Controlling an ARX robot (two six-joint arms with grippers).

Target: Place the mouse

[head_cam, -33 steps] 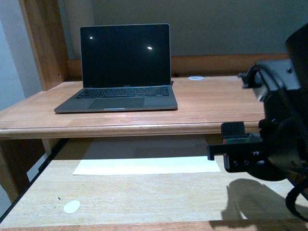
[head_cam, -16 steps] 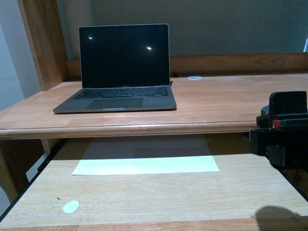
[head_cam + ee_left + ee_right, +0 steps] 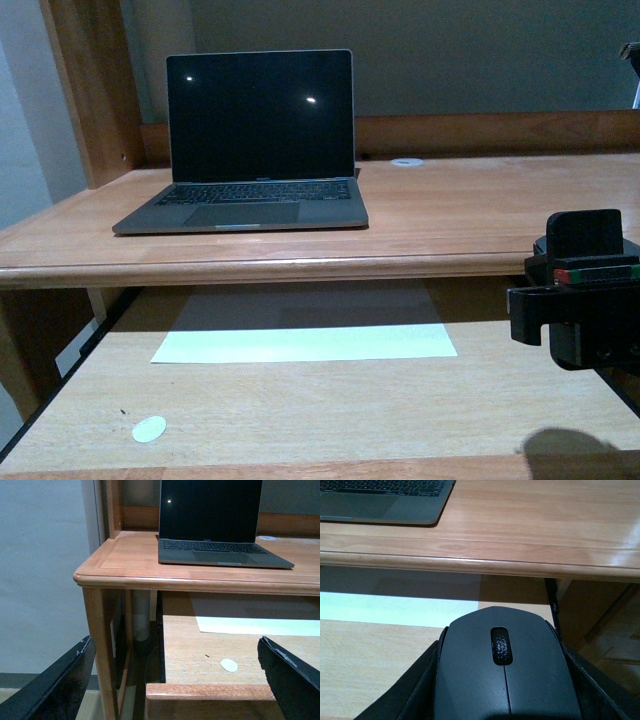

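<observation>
Right wrist view. K: right fingers (image 3: 422, 685) clamp the mouse (image 3: 502, 675) between them, desk (image 3: 520, 555) edge ahead and above; left fingers (image 3: 60, 680) wide, empty.
M: Transport step. Next, probably: raise, advance over edge, lower, release.

An office-like study spot: wooden desk (image 3: 450, 210), open laptop (image 3: 260, 120), pull-out shelf (image 3: 350, 400).

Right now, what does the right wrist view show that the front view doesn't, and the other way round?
Only right wrist: the mouse, wheel up, clamped between black fingers. Only front: the laptop with its dark screen, a white disc at the back of the desk, a pale disc on the lower shelf, the right gripper from outside. Both: laptop keyboard, desk edge, the pale strip beneath.
</observation>
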